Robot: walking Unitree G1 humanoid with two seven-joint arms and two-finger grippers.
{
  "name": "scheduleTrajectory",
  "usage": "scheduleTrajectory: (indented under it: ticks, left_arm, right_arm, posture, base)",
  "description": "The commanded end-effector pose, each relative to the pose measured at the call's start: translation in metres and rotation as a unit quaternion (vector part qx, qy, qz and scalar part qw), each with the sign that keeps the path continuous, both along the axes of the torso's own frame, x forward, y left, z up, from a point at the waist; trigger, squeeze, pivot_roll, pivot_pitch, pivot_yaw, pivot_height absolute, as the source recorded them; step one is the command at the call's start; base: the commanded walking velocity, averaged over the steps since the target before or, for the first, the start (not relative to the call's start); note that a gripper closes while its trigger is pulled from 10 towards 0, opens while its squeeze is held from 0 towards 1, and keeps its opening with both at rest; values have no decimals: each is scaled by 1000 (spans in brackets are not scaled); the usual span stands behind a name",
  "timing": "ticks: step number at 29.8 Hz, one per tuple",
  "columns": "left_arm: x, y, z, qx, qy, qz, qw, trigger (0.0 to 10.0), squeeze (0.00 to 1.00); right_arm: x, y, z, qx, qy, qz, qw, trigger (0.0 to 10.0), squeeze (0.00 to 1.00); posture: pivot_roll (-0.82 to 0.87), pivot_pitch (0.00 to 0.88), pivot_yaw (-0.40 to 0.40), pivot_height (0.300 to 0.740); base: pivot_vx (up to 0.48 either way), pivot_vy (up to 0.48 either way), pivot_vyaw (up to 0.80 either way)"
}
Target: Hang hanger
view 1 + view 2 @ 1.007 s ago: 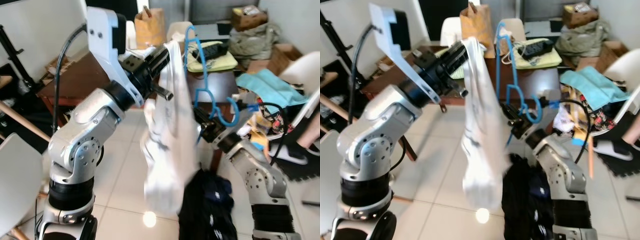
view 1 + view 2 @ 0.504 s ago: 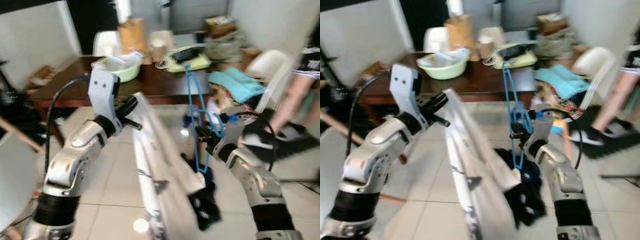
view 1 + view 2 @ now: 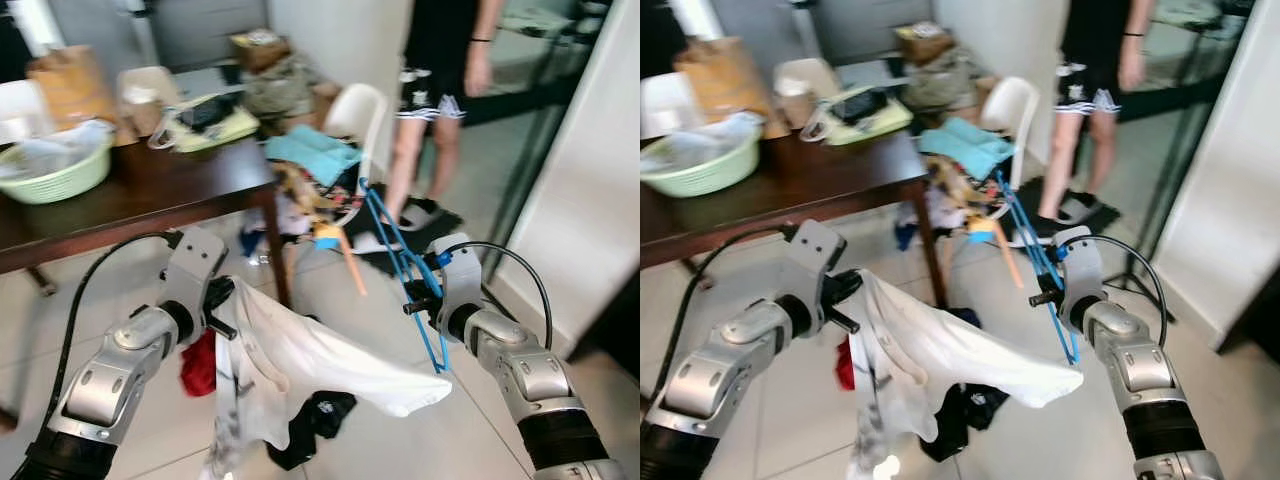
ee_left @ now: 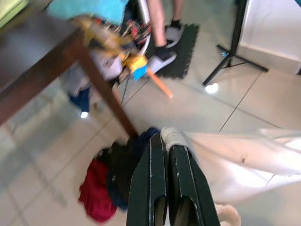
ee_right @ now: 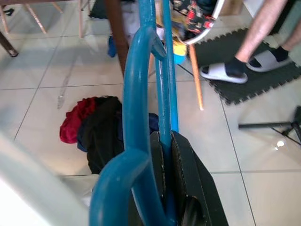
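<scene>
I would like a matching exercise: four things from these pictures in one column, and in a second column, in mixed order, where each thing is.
Things:
1. blue hanger
2. white garment
3. green basin
4. red cloth

Places:
A. on the brown table
B. on the tiled floor, beside dark clothes
C. clamped in the right gripper
D. pinched by the left gripper, hanging across toward the hanger

Pairs: 1-C, 2-D, 3-A, 4-B

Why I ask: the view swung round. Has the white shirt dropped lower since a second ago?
Yes. The white shirt, once above the brown table's top, now hangs below the table, between left gripper and blue hanger.
</scene>
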State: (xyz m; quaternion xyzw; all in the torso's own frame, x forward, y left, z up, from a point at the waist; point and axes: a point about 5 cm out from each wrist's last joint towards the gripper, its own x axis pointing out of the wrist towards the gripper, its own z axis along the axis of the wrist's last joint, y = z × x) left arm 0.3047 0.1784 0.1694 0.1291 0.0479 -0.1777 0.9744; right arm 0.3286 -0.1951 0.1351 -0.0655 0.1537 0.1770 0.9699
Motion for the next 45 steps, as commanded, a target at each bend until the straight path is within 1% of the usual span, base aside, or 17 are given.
scheduleTrajectory:
  ticks: [1,5,11,16,17,20,22,25,28,29,32,34,36,37,40,42,45]
  left_arm:
    - [2,4,10,3,-33,5,999,10000,0]
    - [0,-2,15,-8,-62,-15,998,10000,0]
    - [-3,-4,11,-11,-74,-23,997,10000,0]
    - [-4,-1,30,-51,-108,-37,992,10000,0]
    - [-5,-3,37,-64,-118,-56,989,10000,0]
    - [-7,-7,49,-81,-135,-88,984,10000,0]
    - [-7,-7,50,-82,-137,-89,983,10000,0]
    - [-4,-4,51,-75,-143,-75,984,10000,0]
    - [3,8,53,-76,-151,-37,985,10000,0]
    - [14,20,58,-87,-158,17,983,10000,0]
    - [14,20,58,-87,-158,17,983,10000,0]
    - [29,35,64,-118,-156,103,975,10000,0]
    - [29,35,64,-118,-156,103,975,10000,0]
    - [35,39,65,-136,-148,138,970,10000,0]
    - [44,38,60,-191,-108,189,957,10000,0]
    - [44,38,60,-191,-108,189,957,10000,0]
    - [48,24,58,-227,-90,173,954,10000,0]
  right_arm:
    - [-1,2,2,-5,-1,21,1000,10000,0]
    - [-4,2,6,-5,-5,57,998,10000,0]
    - [-15,4,4,-2,1,103,995,10000,0]
    - [-13,-8,5,1,6,89,996,10000,0]
    - [-14,-8,6,13,12,102,995,10000,0]
    - [-27,-9,2,-22,30,169,985,10000,0]
    - [-28,-10,2,-27,31,175,984,10000,0]
    - [-29,-14,3,-22,32,170,985,10000,0]
    - [-31,-27,10,-15,31,162,986,10000,0]
    - [-43,-41,15,-26,42,180,982,10000,0]
    - [-43,-41,15,-26,42,180,982,10000,0]
    - [-70,-60,20,-54,83,230,968,10000,0]
    - [-70,-60,20,-54,83,230,968,10000,0]
    - [-83,-65,20,-70,111,251,959,10000,0]
    - [-103,-57,20,-83,150,298,939,10000,0]
    - [-103,-57,20,-83,150,298,939,10000,0]
    - [-102,-33,24,-78,131,335,930,10000,0]
  posture:
    - [-123,0,54,736]
    - [-128,0,57,736]
    - [-130,0,63,736]
    - [-129,0,65,736]
    - [-126,0,63,736]
    - [-124,0,66,736]
    - [-124,0,66,736]
    - [-124,0,67,736]
    - [-131,0,75,736]
    - [-145,0,83,736]
    - [-145,0,83,736]
    - [-162,0,91,736]
    - [-162,0,91,736]
    - [-170,0,96,736]
    - [-176,0,101,736]
    - [-176,0,101,736]
    - [-178,0,103,736]
  base:
    - [0,0,-788]
    - [0,0,-788]
    - [0,0,-788]
    - [0,0,-790]
    - [0,0,-788]
    - [0,0,-788]
    - [0,0,-788]
    - [0,0,-788]
    - [0,0,-781]
    - [0,0,-781]
    - [0,0,-781]
    - [0,0,-775]
    - [0,0,-769]
    - [0,0,-763]
    - [0,0,-756]
    - [0,0,-756]
    - [0,0,-756]
